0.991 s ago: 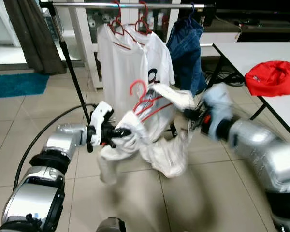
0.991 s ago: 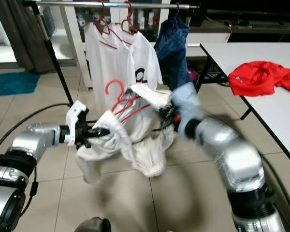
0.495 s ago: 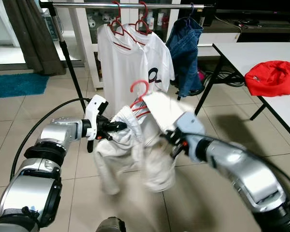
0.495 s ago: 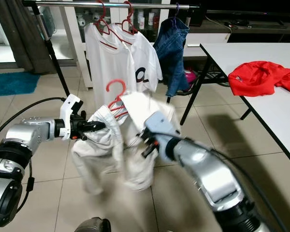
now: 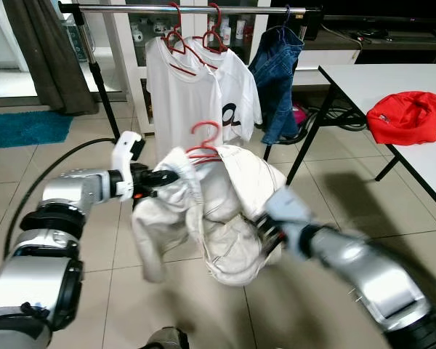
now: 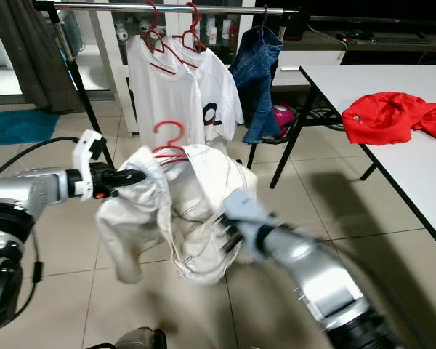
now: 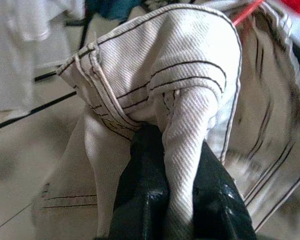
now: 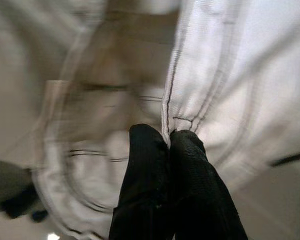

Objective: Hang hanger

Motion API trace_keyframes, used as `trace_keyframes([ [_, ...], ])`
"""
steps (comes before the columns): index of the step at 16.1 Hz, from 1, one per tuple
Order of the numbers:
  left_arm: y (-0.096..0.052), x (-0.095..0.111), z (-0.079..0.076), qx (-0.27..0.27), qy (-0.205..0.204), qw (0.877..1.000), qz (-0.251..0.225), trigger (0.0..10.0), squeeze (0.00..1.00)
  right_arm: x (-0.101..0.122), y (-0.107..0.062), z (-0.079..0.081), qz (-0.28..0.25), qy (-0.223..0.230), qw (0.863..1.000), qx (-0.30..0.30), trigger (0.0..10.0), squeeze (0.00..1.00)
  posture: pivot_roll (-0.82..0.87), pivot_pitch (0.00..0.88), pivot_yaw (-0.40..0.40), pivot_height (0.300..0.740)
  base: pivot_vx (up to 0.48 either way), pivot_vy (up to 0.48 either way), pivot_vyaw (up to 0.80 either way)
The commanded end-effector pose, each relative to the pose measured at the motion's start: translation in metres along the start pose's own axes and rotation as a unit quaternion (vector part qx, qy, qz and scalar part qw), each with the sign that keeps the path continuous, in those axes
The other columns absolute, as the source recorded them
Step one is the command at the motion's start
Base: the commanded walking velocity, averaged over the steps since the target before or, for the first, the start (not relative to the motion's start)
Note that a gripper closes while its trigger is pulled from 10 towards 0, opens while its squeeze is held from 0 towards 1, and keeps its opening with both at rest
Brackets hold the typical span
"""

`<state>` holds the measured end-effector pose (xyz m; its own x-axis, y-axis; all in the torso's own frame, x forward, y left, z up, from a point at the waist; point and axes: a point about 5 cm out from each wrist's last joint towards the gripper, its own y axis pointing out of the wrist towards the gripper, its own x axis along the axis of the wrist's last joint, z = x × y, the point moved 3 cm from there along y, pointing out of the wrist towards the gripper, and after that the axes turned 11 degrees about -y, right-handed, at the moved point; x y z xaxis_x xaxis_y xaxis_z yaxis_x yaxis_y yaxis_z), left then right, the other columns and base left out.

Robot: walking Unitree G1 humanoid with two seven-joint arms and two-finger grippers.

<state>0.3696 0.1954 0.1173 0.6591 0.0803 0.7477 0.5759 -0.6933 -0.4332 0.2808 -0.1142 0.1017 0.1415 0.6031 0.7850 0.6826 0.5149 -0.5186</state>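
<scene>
I see the red hanger carrying a cream-white garment, held in the air between my two arms, low and in front of the clothes rail. The hook rises just above the garment's top edge, well below the rail.

The left gripper is clenched on a fold of the garment at its upper left edge, just beside the hanger's hook; the left wrist view shows the seamed cloth pinched between the black fingers. The right gripper is closed on a stitched hem of the same garment, at its lower right side in the head views, where that arm is blurred.

On the rail hang two white T-shirts on red hangers and a blue denim piece to their right. Open rail shows to the left of the shirts, up to the black stand pole.

A white table with a red cloth stands to the right, its black leg near the garment. Tiled floor lies open below and to the left.
</scene>
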Motion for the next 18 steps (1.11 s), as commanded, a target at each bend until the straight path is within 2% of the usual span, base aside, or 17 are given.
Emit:
trace_keyframes([
  [1,-0.004,0.008,0.001,0.007,0.016,1.0,-0.013,0.0,0.0,0.005,-0.004,-0.012,-0.011,-0.002,1.0,-0.015,0.0,0.0,-0.09,0.0,0.015,0.74,0.0,0.0,0.0],
  [2,-0.006,0.001,0.007,0.026,0.011,1.0,-0.004,0.0,0.0,0.013,-0.011,-0.03,-0.022,-0.012,0.999,-0.036,0.0,0.0,-0.09,0.0,0.016,0.74,0.0,0.0,0.0],
  [4,-0.005,0.001,0.011,0.039,0.008,0.999,-0.014,0.0,0.0,0.022,-0.014,-0.032,-0.037,-0.021,0.999,-0.033,0.0,0.0,-0.09,0.0,0.013,0.74,0.0,0.0,0.0],
  [7,0.004,0.012,-0.01,-0.026,0.014,0.999,-0.034,0.0,0.0,0.029,-0.003,-0.012,-0.05,-0.022,0.999,-0.006,0.0,0.0,-0.09,0.0,0.013,0.74,0.0,0.0,0.0],
  [8,0.006,0.019,-0.024,-0.075,0.015,0.996,-0.046,0.0,0.0,0.027,0.005,-0.002,-0.048,-0.016,0.999,0.005,0.0,0.0,-0.09,0.0,0.018,0.74,0.0,0.0,0.0],
  [10,0.003,0.028,-0.054,-0.183,0.038,0.981,-0.043,0.0,0.0,0.011,0.027,0.015,-0.029,-0.014,0.999,0.016,0.0,0.0,-0.1,0.0,0.023,0.74,0.0,0.0,0.0],
  [12,-0.004,0.026,-0.069,-0.242,0.053,0.968,-0.03,0.0,0.0,0.004,0.039,0.017,-0.018,-0.018,1.0,0.011,0.0,0.0,-0.1,0.0,0.025,0.74,0.0,0.0,0.0],
  [13,-0.011,0.022,-0.08,-0.284,0.064,0.957,-0.018,0.0,0.0,0.002,0.047,0.016,-0.014,-0.022,1.0,0.005,0.0,0.0,-0.09,0.0,0.02,0.74,0.0,0.0,0.0],
  [16,-0.026,0.024,-0.095,-0.338,0.047,0.939,-0.032,0.0,0.0,-0.005,0.059,0.013,-0.005,-0.02,1.0,-0.005,0.0,0.0,-0.07,0.0,0.008,0.74,0.0,0.0,0.0],
  [18,-0.034,0.014,-0.102,-0.36,0.043,0.932,-0.012,0.0,0.0,-0.002,0.062,0.006,-0.015,-0.022,0.999,-0.023,0.0,0.0,-0.07,0.0,0.004,0.74,0.0,0.0,0.0],
])
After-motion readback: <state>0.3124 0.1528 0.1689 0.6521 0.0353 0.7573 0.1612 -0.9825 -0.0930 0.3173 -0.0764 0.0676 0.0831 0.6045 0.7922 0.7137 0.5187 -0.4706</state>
